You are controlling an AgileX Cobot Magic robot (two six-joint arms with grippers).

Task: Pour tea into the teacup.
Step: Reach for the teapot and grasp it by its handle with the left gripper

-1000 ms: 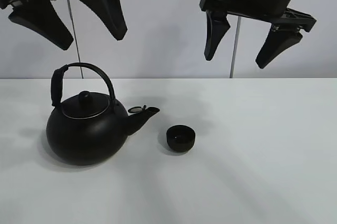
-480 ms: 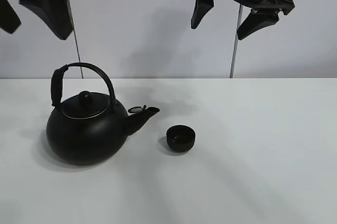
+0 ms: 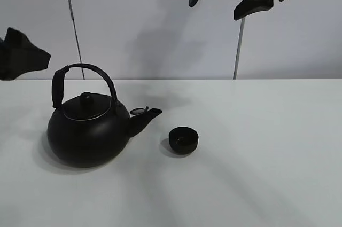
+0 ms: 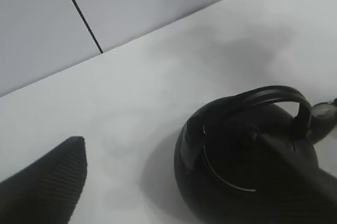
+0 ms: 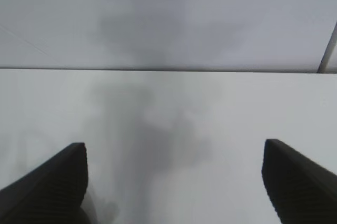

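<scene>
A big round black kettle point(image 3: 88, 131) with an arched handle stands on the white table point(image 3: 256, 173), left of centre, with its spout pointing right. The small matte black teacup point(image 3: 183, 140) stands just right of the spout, apart from it. Only one finger point(image 3: 21, 56) of my left gripper shows in the high view, at the left edge above the table. In the left wrist view my left gripper point(image 4: 171, 142) is open and empty, with the kettle point(image 4: 237, 171) beyond it. My right gripper point(image 3: 214, 10) hangs high, behind and to the right of the teacup, open and empty. The right wrist view shows it point(image 5: 174, 147) over bare table.
A pale wall point(image 3: 160, 24) with thin vertical seams stands behind the table. The table's back edge point(image 5: 158, 69) shows in the right wrist view.
My left gripper has swung left and lower, mostly out of the high view. My right gripper has risen toward the top of the view. The kettle and teacup have not moved.
</scene>
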